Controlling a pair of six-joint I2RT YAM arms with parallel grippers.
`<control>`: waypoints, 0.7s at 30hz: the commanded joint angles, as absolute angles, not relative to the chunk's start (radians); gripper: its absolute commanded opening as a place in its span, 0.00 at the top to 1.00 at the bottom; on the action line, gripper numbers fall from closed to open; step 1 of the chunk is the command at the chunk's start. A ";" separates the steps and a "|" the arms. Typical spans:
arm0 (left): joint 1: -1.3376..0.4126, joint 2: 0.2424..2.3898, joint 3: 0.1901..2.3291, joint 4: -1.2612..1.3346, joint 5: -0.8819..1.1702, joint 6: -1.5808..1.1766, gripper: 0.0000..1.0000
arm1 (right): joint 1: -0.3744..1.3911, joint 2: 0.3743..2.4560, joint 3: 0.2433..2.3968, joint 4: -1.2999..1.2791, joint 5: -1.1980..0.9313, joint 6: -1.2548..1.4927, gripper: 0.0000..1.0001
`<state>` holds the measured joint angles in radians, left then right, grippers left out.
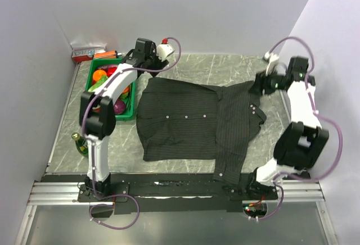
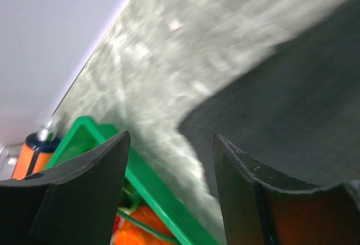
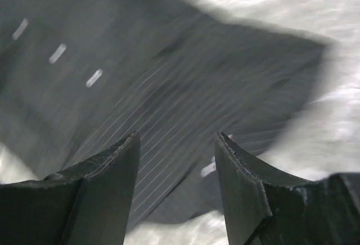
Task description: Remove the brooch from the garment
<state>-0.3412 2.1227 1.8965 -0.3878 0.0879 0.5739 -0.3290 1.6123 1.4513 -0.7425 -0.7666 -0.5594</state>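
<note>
Left gripper [image 2: 171, 144] at eleven o'clock of the garment [image 1: 180, 121], right gripper [image 3: 177, 139] at two; both gape empty. Brooch unseen; locating it seems the step in hand, then a fine pinch.

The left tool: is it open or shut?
Open: the left tool shows its fingers apart in the wrist view, nothing between them.

Looking like a robotics lab test cell, not a home or shop. Showing plain white panels [image 1: 197, 9] boxing in the far, left and right edges of a grey marbled counter [image 1: 225, 68]. Sitting bolted to an aluminium rail [image 1: 56, 191] along the near edge: left arm [image 1: 104, 113], right arm [image 1: 298, 110]. Lying mid-counter: dark garment [image 1: 180, 121]. Standing at the far-left corner: green basket [image 1: 129, 112] holding colourful fruit-like pieces.
</note>
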 commanded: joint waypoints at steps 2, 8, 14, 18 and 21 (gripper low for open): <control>-0.377 1.928 1.793 -0.512 0.375 0.470 0.34 | -0.318 1.477 1.218 -1.109 -0.879 -0.974 0.37; -0.512 1.792 1.570 -0.505 0.601 0.451 0.29 | -0.311 1.398 1.036 -1.140 -0.789 -1.209 0.37; -0.783 1.654 1.218 -0.226 0.572 0.587 0.28 | -0.420 1.388 1.070 -1.008 -0.943 -0.903 0.38; -0.916 1.681 1.115 -0.023 0.532 0.571 0.35 | -0.492 1.428 1.216 -0.890 -1.086 -0.608 0.39; -1.021 1.733 1.100 0.055 0.561 0.591 0.39 | -0.491 1.360 1.186 -0.739 -1.101 -0.500 0.39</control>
